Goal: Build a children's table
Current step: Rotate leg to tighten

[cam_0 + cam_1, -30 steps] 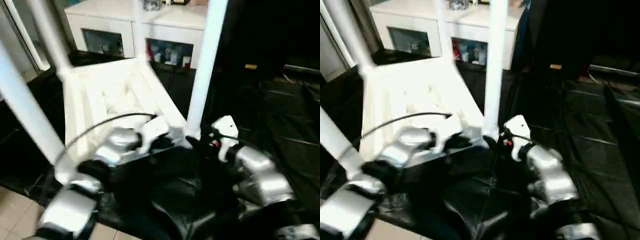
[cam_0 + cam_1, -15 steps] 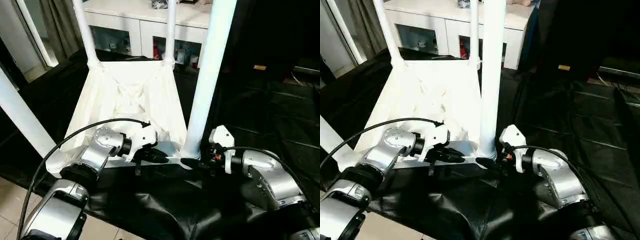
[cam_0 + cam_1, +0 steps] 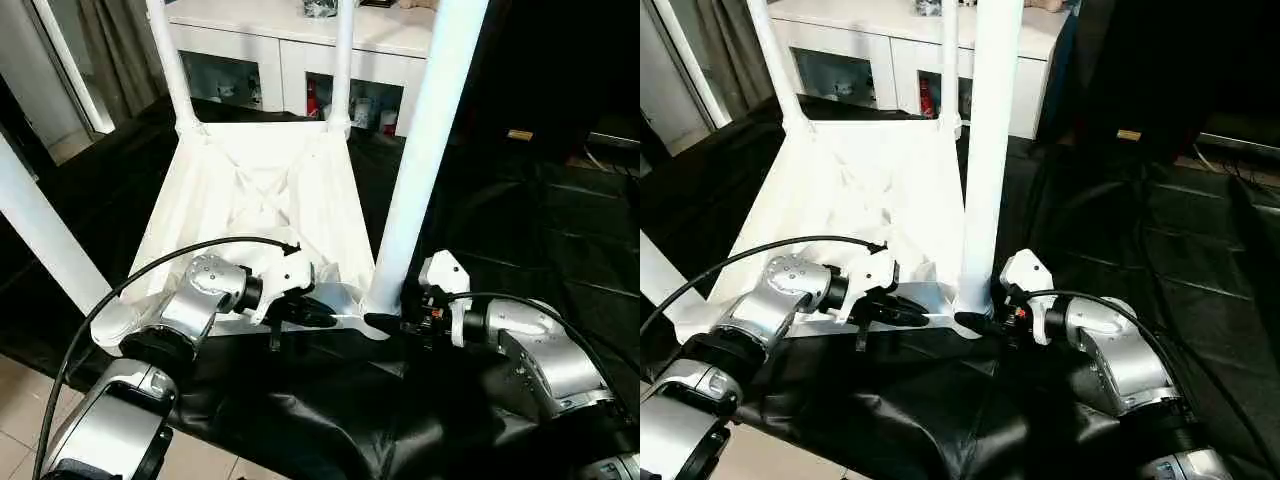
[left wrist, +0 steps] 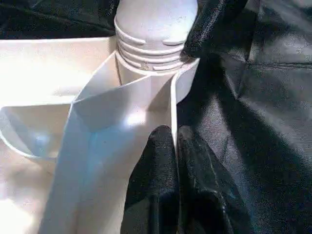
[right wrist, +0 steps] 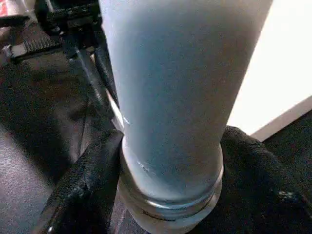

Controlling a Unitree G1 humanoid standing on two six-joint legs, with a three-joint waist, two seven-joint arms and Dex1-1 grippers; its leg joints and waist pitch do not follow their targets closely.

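All four legs [image 3: 425, 150] run past the picture's edges above the tabletop [image 3: 255, 205]. Small items behind the cabinet's [image 3: 290, 50] glass doors are too small to identify.

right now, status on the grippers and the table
Left gripper shut, pressed on tabletop edge. Right gripper around near-right leg base. Four legs standing in sockets. Nothing in the way.
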